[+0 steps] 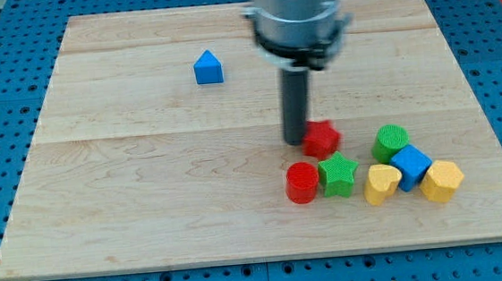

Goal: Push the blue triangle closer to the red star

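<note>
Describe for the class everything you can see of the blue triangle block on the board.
The blue triangle is a small solid block of uniform bright blue, plastic by its look, shaped like a little prism with its peak toward the view's top. It rests flat on the wooden board, in the upper left part, alone: nothing touches it. My tip is far off toward the view's right and lower, beside the red star, with the other blocks clustered below that.
</note>
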`<action>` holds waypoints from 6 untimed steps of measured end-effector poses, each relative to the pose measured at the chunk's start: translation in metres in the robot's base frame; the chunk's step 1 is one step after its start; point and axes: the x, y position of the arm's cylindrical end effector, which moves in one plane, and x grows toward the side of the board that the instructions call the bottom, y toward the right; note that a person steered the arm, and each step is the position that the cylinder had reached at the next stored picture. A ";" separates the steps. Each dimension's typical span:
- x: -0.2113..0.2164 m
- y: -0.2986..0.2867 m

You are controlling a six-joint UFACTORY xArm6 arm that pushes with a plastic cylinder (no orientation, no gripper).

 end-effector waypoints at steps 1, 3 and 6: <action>-0.034 -0.031; -0.187 -0.082; -0.118 -0.103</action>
